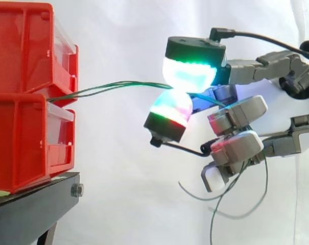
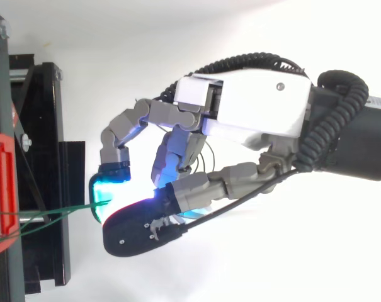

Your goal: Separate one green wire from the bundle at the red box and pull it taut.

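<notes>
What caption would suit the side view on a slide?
Hand pinches green wires leading from stacked red bins between glowing fingers.

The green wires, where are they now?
In the side view, the green wires run from the gap between the stacked red bins rightward into the hand's pinching pads.

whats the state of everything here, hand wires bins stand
hand: shut on the green wires, pinching them.
green wires: two strands run from between the bins to the pinch, slightly bowed; loose ends hang below the hand.
red bins: stacked two high, upright.
black stand: under the bins, carrying them.
</notes>
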Available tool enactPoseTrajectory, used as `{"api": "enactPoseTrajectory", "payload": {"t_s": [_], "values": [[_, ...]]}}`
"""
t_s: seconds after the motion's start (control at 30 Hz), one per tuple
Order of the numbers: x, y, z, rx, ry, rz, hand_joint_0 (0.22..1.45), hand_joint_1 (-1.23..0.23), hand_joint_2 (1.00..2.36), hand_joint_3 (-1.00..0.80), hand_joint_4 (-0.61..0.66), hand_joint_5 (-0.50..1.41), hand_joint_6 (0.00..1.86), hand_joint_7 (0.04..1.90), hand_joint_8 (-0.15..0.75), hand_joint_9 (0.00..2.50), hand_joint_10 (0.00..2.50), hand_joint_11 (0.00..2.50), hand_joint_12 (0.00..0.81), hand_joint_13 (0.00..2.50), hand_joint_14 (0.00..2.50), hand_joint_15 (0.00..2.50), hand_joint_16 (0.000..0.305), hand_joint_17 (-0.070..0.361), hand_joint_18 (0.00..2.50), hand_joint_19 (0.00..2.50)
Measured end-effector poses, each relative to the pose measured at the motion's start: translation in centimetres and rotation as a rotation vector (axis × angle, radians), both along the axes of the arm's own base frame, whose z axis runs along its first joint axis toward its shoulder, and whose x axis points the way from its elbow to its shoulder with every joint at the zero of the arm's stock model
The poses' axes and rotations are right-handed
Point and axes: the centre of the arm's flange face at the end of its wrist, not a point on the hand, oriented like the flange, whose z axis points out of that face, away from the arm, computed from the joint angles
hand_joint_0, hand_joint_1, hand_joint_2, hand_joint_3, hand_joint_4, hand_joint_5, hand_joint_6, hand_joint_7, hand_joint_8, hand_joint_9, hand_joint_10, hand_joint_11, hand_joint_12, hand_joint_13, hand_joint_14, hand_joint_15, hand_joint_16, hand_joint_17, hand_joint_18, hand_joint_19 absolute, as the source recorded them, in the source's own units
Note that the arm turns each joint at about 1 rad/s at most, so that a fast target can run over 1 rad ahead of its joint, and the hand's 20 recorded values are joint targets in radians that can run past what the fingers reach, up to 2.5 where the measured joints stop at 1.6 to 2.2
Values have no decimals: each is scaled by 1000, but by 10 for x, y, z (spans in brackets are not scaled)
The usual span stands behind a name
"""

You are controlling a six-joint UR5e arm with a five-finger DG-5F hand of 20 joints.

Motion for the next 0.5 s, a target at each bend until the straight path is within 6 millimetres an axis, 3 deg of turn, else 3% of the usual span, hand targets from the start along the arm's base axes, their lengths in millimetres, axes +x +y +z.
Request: {"api": "enactPoseTrajectory", "payload": {"t_s": [0.13, 0.23, 0.3, 0.5], "values": [[-1, -2, 7, -6, -7, -1, 666, -792, 1021, -239, 20, -169, 934, 949, 238, 1375, 123, 1724, 315, 1273, 26, 1157, 53, 119, 717, 708], [-3, -2, 9, -11, -5, -1, 667, -816, 1012, -374, 62, -166, 937, 937, 242, 1389, 117, 1720, 312, 1268, 27, 1157, 53, 118, 717, 717], [-3, -2, 10, -14, -2, -1, 614, -752, 1000, -500, 85, -162, 935, 942, 252, 1412, 121, 1715, 321, 1280, 26, 1148, 53, 118, 725, 718], [-4, -6, 13, -18, -6, -5, 535, -522, 1000, -500, 112, -154, 924, 963, 271, 1455, 159, 1680, 340, 1324, 25, 1143, 56, 126, 763, 723]]}}
